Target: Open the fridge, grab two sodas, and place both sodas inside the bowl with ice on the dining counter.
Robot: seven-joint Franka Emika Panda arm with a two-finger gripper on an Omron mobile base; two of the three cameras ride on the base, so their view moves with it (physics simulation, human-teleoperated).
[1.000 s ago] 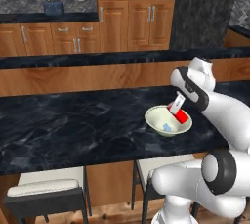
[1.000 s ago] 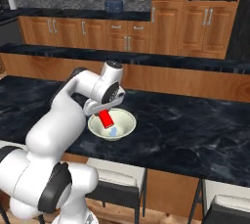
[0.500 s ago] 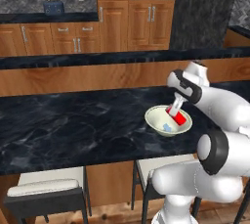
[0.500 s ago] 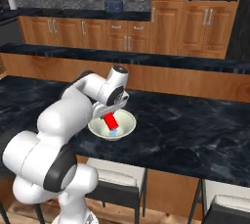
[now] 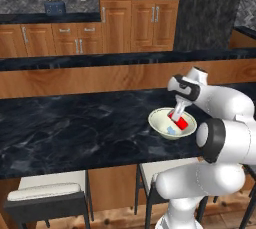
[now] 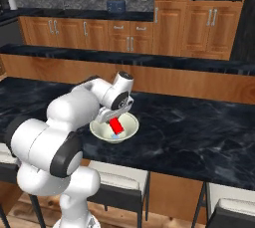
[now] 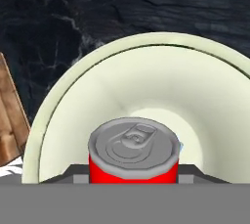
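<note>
Red can (image 7: 133,162) lower half cut off, hand (image 5: 178,115) tips hidden, bowl (image 7: 63,100)

Soda can (image 7: 133,162): glossy red body, matt grey metal lid with pull tab. Bowl (image 7: 146,76): smooth cream ceramic look, faint sheen. Counter (image 5: 75,128): polished black marble, white veining. Cabinets (image 6: 124,35) at 12 o'clock: satin wood grain. Stool cushion (image 5: 42,192): matt white.

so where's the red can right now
The red can is held in the hand, just over the inside of the cream bowl on the black counter, toward the right in the left base view.
</note>
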